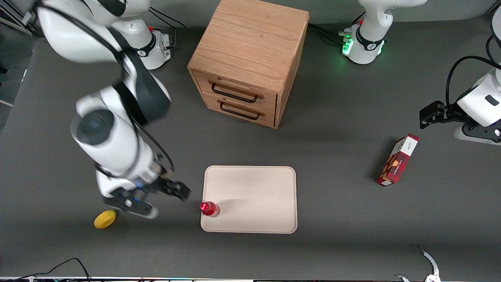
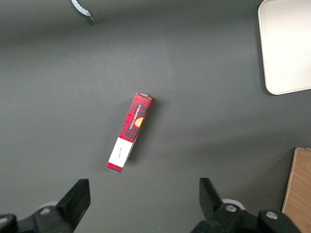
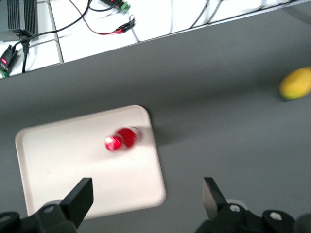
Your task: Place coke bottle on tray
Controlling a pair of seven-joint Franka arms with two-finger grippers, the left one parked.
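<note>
The coke bottle [image 1: 209,209], small, red and red-capped, stands upright on the cream-beige tray [image 1: 258,196], at the tray's corner nearest the front camera on the working arm's side. The right wrist view shows the bottle [image 3: 121,139] on the tray [image 3: 63,165] from above. My gripper [image 1: 181,191] is open and empty. It hangs above the grey table beside the tray's edge, apart from the bottle, toward the working arm's end. In the right wrist view the gripper [image 3: 148,196] has its fingers spread wide with nothing between them.
A yellow lemon [image 1: 104,219] lies on the table by the working arm, nearer the front camera. A wooden two-drawer cabinet [image 1: 246,58] stands farther from the camera than the tray. A red rectangular carton [image 1: 397,159] lies toward the parked arm's end.
</note>
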